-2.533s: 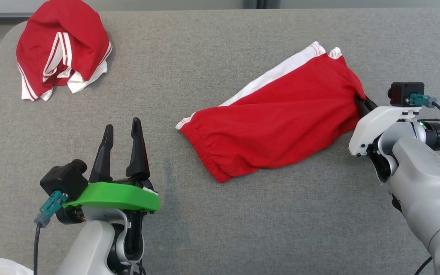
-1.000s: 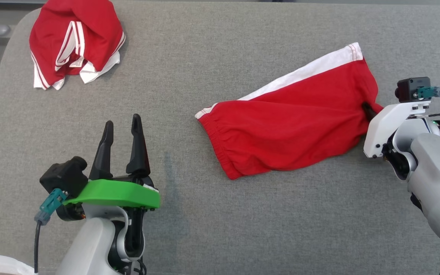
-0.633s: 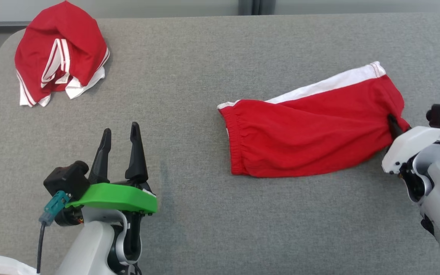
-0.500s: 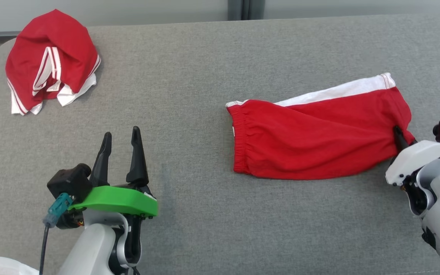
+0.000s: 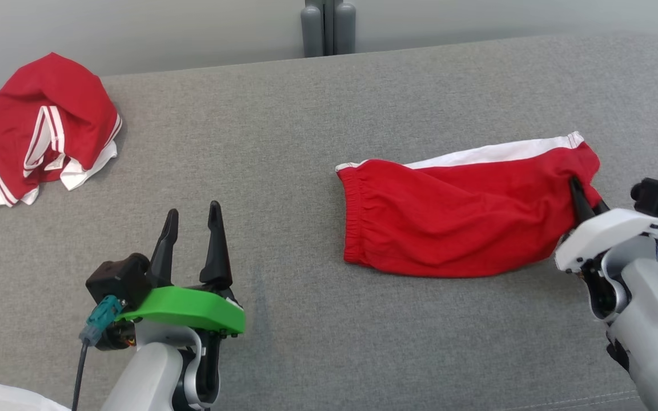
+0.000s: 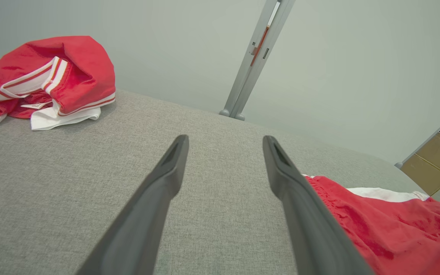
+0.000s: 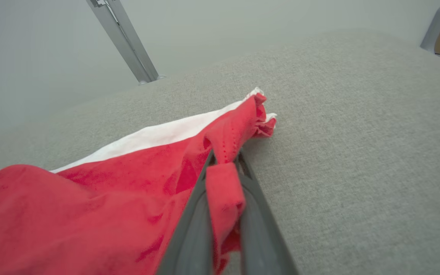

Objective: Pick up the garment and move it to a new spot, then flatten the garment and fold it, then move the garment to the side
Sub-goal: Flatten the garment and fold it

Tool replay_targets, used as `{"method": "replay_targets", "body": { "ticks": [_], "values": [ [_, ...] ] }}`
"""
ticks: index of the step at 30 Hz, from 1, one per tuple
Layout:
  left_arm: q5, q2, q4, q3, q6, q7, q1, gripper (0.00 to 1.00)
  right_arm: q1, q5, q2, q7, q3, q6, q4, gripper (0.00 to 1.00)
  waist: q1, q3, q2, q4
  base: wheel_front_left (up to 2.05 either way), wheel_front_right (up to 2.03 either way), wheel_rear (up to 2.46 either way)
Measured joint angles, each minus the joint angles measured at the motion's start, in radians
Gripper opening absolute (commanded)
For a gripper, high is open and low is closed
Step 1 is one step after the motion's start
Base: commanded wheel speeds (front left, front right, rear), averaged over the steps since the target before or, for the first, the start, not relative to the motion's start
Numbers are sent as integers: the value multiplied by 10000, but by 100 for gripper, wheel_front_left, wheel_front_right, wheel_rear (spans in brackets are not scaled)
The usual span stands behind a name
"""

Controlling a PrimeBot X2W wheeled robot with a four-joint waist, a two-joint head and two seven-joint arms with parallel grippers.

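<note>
Grey cloth covers the table (image 5: 317,354). Nearest the robot, the left hand (image 5: 193,209) hovers low over it, fingers apart and empty. The right hand (image 5: 576,185) is clamped on the leg end of the red shorts (image 5: 454,222), which lie on the right half of the table, long axis running left to right, waistband toward the left hand. The next move likely needs only the right hand. The right wrist view shows cloth bunched between the fingers, which the head view hides. Far left sits another red heap (image 5: 49,123).

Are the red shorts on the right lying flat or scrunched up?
Mostly flat: the red shorts spread out on the grey surface, only wrinkled.
</note>
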Motion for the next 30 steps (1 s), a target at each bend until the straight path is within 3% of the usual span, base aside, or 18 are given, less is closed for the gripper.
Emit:
{"method": "replay_targets", "body": {
  "ticks": [5, 11, 19, 25, 27, 29, 30],
  "values": [
    [-67, -136, 61, -46, -50, 0, 56, 100, -252, -474, 424, 163, 307, 0, -1045, 0, 0, -129, 0, 286, 0, 0, 0],
    [-90, -307, 157, -56, -159, -2, 107, 100, -511, -995, 1329, 1156, 1174, 0, -2188, 0, 0, -252, 0, 722, 0, 0, 0],
    [-75, -504, 240, -65, -276, -15, 106, 100, -151, -1730, 1730, 2418, 2554, 0, -2282, 0, 0, -285, 0, 1262, 0, 0, 0],
    [-54, -556, 284, 81, -355, -15, 150, 100, 151, -1941, 1737, 2677, 2895, 0, -2163, 0, 0, -261, 0, 1391, 0, 0, 0],
    [-17, -573, 291, 125, -362, -17, 201, 100, 198, -1985, 1733, 2685, 2997, 0, -2228, 13, 0, -271, 0, 1352, 0, 0, 0],
    [13, -593, 309, 130, -393, -17, 210, 100, 221, -1981, 1739, 2688, 3053, 0, -2355, 41, 0, -280, 0, 1301, 0, 0, 0],
    [19, -606, 314, 132, -401, -17, 211, 100, 253, -1977, 1745, 2667, 3085, -2, -2466, 100, 0, -286, 0, 1268, 0, 0, 0]
  ]
}}
